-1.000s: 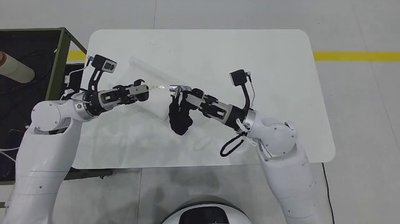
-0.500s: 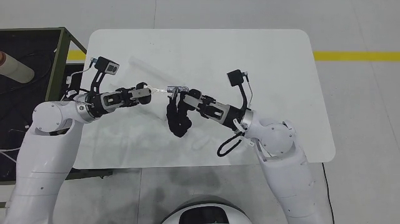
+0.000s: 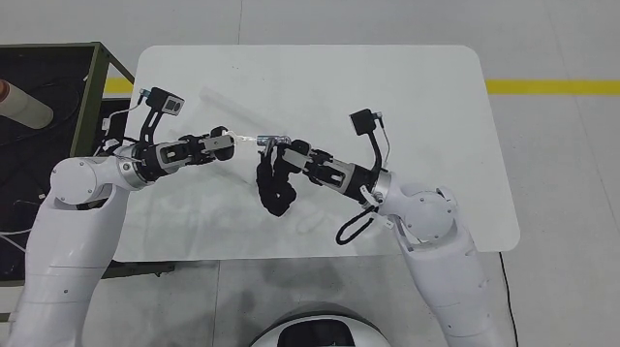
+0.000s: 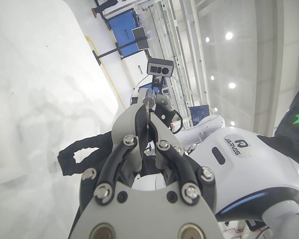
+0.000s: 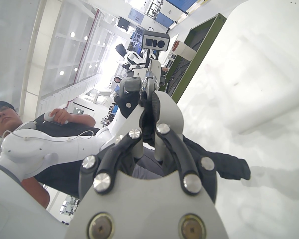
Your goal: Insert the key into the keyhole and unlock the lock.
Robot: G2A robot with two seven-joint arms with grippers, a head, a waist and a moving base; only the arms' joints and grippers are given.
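Note:
My left gripper [image 3: 225, 143] is held above the white table [image 3: 417, 85], left of centre, and is shut on a small metal key [image 3: 246, 140]. In the left wrist view the key [image 4: 147, 116] points from the left gripper [image 4: 146, 109] into the face of the silver lock cylinder [image 4: 149, 98]. My right gripper [image 3: 291, 150] faces it from the right, shut on the lock [image 3: 274, 141] by its black cable. The cable [image 3: 271, 187] hangs in a loop above the tabletop. In the right wrist view the lock head [image 5: 132, 85] sits just past the right gripper [image 5: 147, 98].
A green-framed cart [image 3: 95, 76] stands against the table's left edge, with a pale roll [image 3: 24, 105] on it. Bare table lies to the back and to the right. A yellow floor line [image 3: 552, 86] runs past the right side.
The right arm has carried the lock and its hanging cable a little to the left. The left gripper has edged right. The gap between key and lock has closed.

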